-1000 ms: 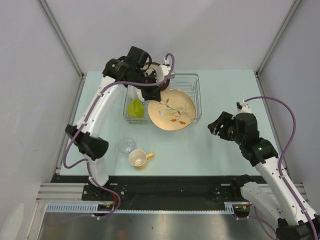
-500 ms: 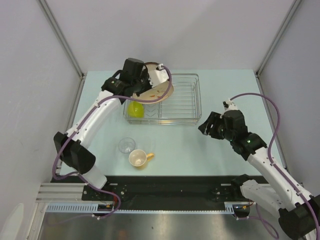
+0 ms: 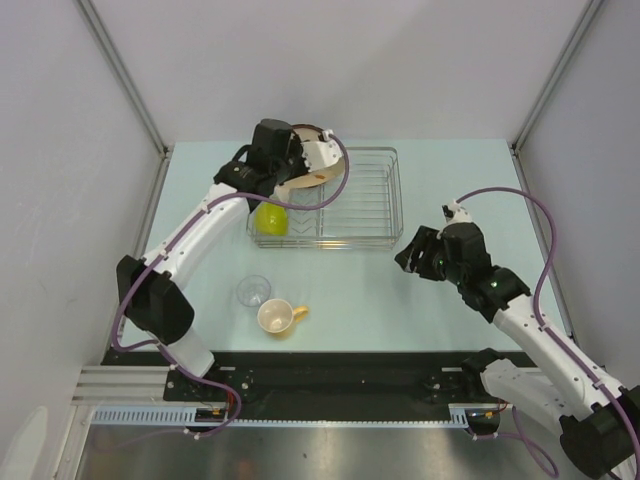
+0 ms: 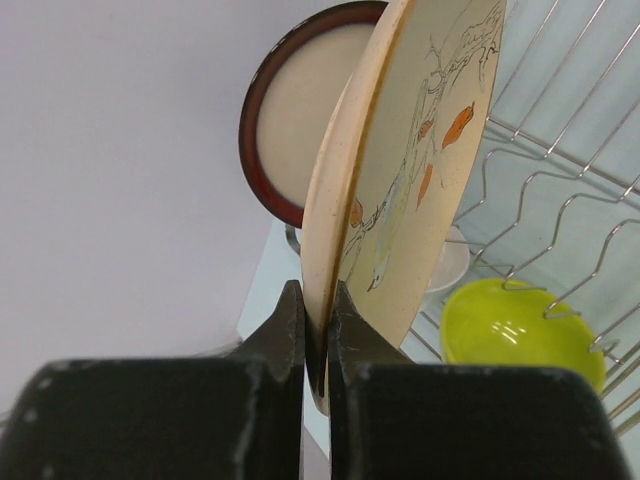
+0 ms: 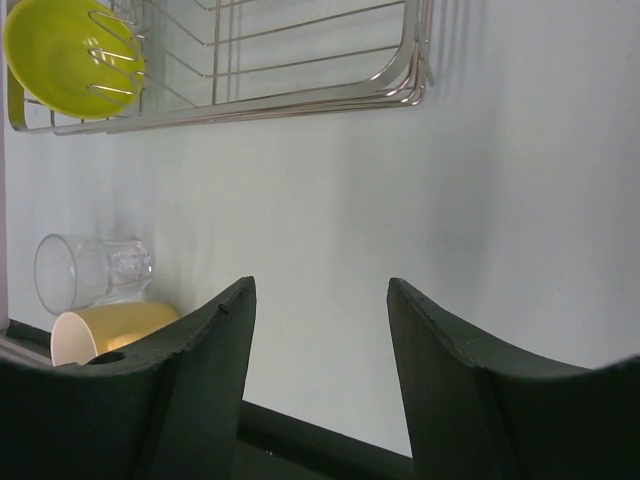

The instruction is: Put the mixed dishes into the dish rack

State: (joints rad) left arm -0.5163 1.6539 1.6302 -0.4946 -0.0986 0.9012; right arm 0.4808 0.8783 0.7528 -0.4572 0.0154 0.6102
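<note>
In front of the rack's (image 3: 396, 200) left end, well apart from it on the table (image 3: 450, 170), stands the glass (image 3: 253, 291). The mug (image 3: 278, 316) sits just beside the glass, a little farther from the rack, with its mouth showing from above and its handle pointing right. Inside the rack's left end the green bowl (image 3: 271, 218) lies tipped among the wires. The left wrist view shows a white bowl (image 4: 452, 262) just behind it, mostly hidden. Over the rack's back left corner the left gripper (image 4: 316, 300) is clamped narrow on the rim of the flowered plate (image 4: 405, 170), one finger on each face. It holds the plate on edge and leaning, with the painted side toward the rack's middle. The red-rimmed plate (image 4: 290, 120) stands on edge just beyond it at the rack's back left; whether the two plates touch cannot be told. To the right of the rack's front right corner, near it but apart, the right gripper (image 5: 320, 292) hangs above the table with its fingers spread wide and nothing between them.
</note>
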